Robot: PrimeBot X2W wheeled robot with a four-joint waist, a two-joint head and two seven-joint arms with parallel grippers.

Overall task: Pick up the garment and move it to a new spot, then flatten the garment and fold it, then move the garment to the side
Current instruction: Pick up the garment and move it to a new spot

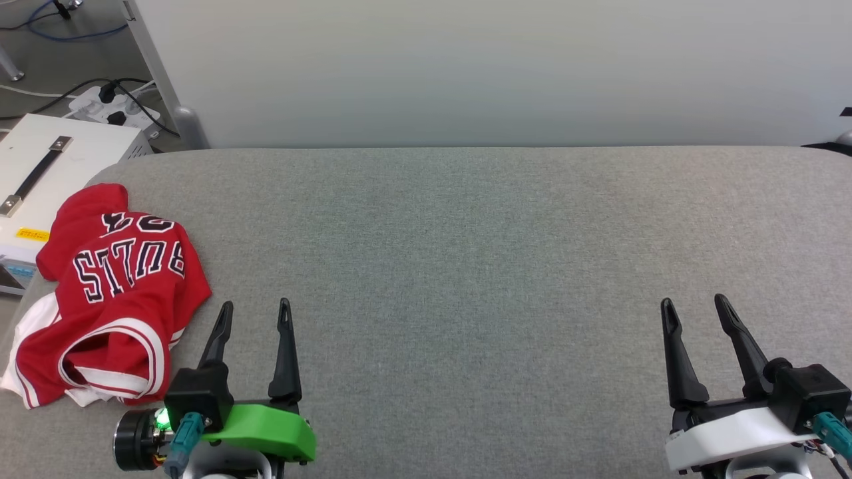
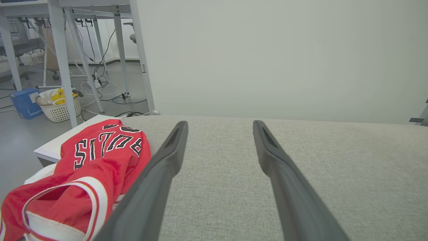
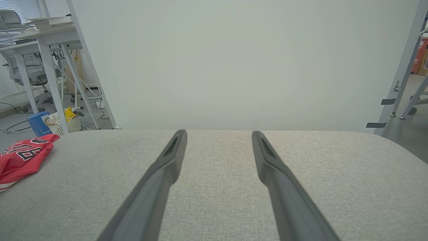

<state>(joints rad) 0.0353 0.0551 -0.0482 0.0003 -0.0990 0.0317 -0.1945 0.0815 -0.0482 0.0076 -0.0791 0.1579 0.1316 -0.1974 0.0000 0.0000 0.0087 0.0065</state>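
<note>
Head view: the left end effector (image 1: pixel 256 304) rests at the lower left over a grey fabric-covered counter (image 1: pixel 466 266). Its two dark fingers are spread wide, with nothing between them. The garment (image 1: pixel 120 293), a red shirt with white sleeves and striped trim, lies crumpled just to the left of this end effector's left finger, and a thin strip of counter shows between the cloth and the fingertip. Its black "BULLS" lettering faces up and reads upside down from here. The right end effector (image 1: pixel 693 300) sits at the lower right, well apart from the garment, with its fingers equally wide and empty. Left wrist view: the left end effector (image 2: pixel 220 123) points across the counter (image 2: pixel 334 160) toward a pale wall. Its fingers are far apart and grip nothing. The garment (image 2: pixel 97 157) is heaped beside and beyond the left finger, at the counter's edge. Right wrist view: the right end effector (image 3: pixel 219 132) is spread wide above bare counter (image 3: pixel 334 167) and holds nothing. The garment (image 3: pixel 23 157) shows as a red bundle far off to its left.
</note>
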